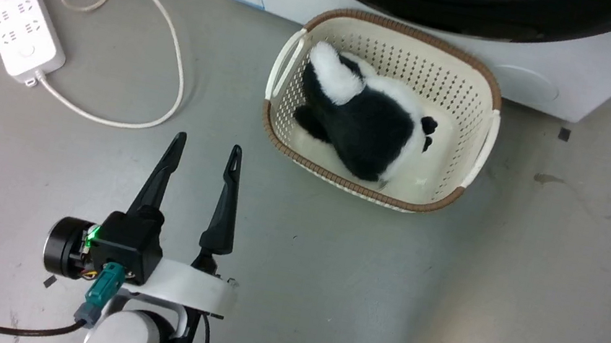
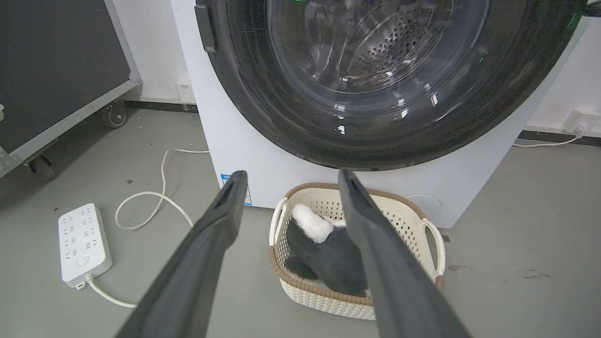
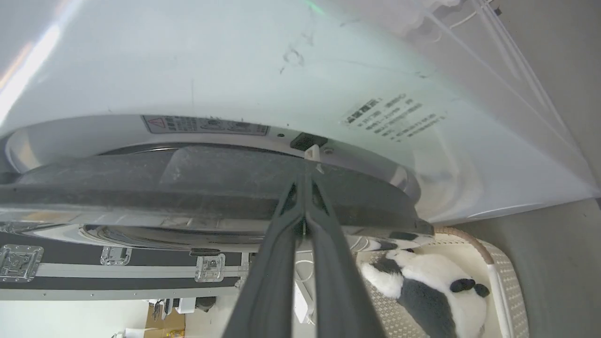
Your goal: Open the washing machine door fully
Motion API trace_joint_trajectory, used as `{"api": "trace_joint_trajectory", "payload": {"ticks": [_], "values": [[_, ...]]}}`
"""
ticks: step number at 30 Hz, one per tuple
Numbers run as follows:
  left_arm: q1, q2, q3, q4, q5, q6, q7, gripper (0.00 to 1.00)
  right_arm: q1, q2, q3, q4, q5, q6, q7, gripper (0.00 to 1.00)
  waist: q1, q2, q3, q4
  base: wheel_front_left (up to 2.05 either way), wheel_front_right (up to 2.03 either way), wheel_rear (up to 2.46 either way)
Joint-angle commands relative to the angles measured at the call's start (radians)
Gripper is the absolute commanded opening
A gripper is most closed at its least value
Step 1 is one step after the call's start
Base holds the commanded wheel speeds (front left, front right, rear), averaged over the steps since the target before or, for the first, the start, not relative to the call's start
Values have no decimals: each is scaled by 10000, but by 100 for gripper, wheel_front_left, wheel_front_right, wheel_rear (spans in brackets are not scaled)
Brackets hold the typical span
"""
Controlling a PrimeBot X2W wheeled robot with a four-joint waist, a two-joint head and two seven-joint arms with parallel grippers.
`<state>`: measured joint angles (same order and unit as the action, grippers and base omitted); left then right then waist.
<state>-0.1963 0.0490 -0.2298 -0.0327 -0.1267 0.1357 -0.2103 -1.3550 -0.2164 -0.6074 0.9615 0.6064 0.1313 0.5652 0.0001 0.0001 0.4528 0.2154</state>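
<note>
1. Head view looks down at the floor [image 1: 320, 300]. It shows my left gripper [image 1: 207, 147], a white power strip [image 1: 18, 17] and a basket [image 1: 488, 103] with a toy panda [image 1: 364, 125] lying in it. Of the washing machine door [image 1: 467, 2] it catches just the bottom black edge, at the top of the picture.
2. My left wrist view shows the door from the front. It is a big shiny black ring with a clear glass bowl [image 2: 328, 87] in the middle. The holes of the steel drum [image 2: 387, 51] show through the glass. The basket sits on the floor just below the door.
3. My right wrist view shows the door from the side, as a thick dark rim lying along the white washing machine front [image 3: 211, 61].
4. My left gripper is spread wide and holds nothing. It hangs over the floor beside the basket, well apart from the door.
5. My right gripper [image 3: 305, 164] is pinched tight, finger against finger, with nothing between. The fingers cross the door's dark rim. The tips sit right at its edge by a small white catch [image 3: 312, 152]. I cannot tell if they press on the door.
6. The door is in front of me, above the basket, close to my right gripper.
</note>
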Motion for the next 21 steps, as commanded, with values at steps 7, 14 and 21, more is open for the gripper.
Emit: {"api": "trace_joint_trajectory", "payload": {"ticks": [7, 14, 21], "values": [[-460, 11, -268, -71, -165, 194, -229, 100, -1567, -281, -637, 1197, 322, -5, 447, 0, -1, -1, 419, 217, 0, 0, 0], [-648, 11, -457, -84, -281, 331, -375, 100, -2445, -613, -1094, 2146, 457, -5, 905, 0, -1, -1, 670, 358, 0, 0, 0], [-751, 12, -535, -46, -335, 431, -515, 100, -2311, -845, -1233, 3032, 411, -6, 1856, 0, -1, -1, 496, 401, 0, 0, 0]]}}
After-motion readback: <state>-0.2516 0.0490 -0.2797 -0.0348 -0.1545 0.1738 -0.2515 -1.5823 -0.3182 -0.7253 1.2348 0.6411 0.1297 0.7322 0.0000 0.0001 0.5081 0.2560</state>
